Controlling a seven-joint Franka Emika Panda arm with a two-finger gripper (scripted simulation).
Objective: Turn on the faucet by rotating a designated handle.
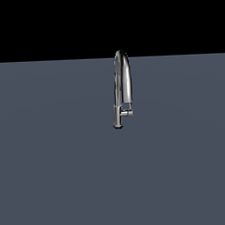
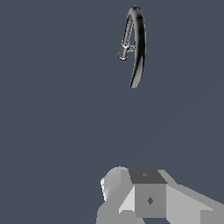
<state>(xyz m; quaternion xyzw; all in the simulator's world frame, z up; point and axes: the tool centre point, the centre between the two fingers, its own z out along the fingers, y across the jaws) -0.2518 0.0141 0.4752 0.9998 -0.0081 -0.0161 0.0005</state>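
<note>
The gripper (image 2: 146,197) shows only in the wrist view, as gray blocks at the edge. Its fingers are hard to see, so I cannot tell if it is wide or narrow. It holds nothing. The faucet (image 1: 121,88) stands well apart, straight out ahead on the flat gray floor (image 1: 52,172). Its little handle (image 1: 127,113) sticks out sideways, toward the exterior view's right. The gripper must travel forward to reach it.

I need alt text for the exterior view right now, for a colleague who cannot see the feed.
A tall chrome gooseneck faucet stands alone on a flat grey-blue surface under a black background. Its short stubby handle juts from the lower body toward the exterior view's right. No arm or gripper appears in this view.
</note>
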